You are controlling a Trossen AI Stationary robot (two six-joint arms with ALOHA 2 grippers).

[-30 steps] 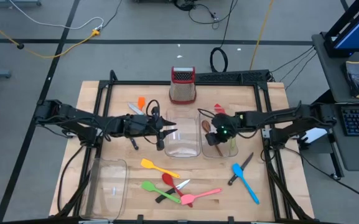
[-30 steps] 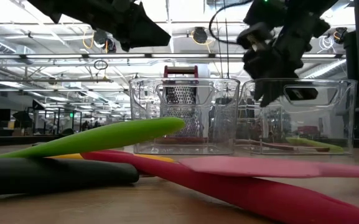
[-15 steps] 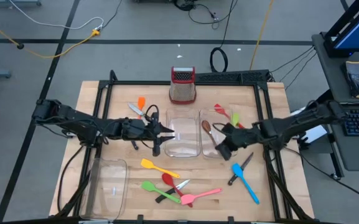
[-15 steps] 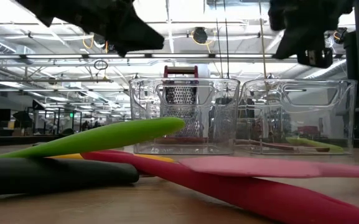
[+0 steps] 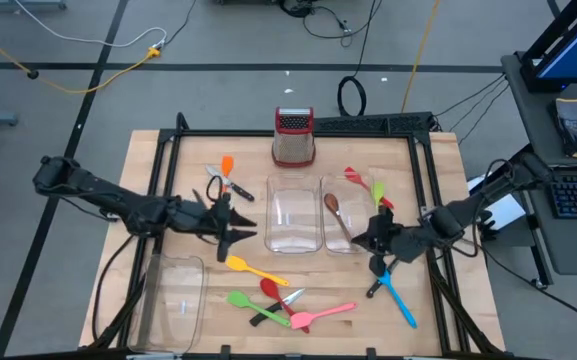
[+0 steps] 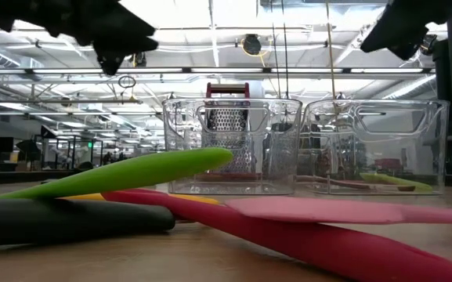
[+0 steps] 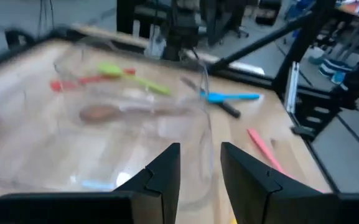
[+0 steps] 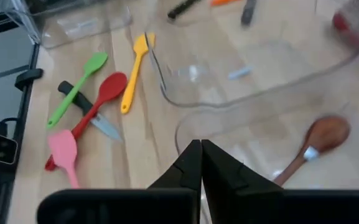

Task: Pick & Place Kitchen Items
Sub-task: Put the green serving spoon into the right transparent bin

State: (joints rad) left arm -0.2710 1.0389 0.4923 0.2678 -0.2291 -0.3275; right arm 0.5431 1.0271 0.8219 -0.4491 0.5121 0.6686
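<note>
Now the right gripper [image 5: 376, 262] hangs over the blue spatula [image 5: 396, 296], jaws shut and empty.

The spatula lies on the tabletop [image 5: 468, 300] beside a black-handled knife [image 5: 386, 272]. It looks light, stiff and a bit slippery, so its thin handle seems the best spot. The left gripper [image 5: 236, 232] is moving near the yellow spatula [image 5: 253, 269], jaws partly open.

Bright, even overhead light; wrist views motion-blurred, low view's foreground soft.
</note>
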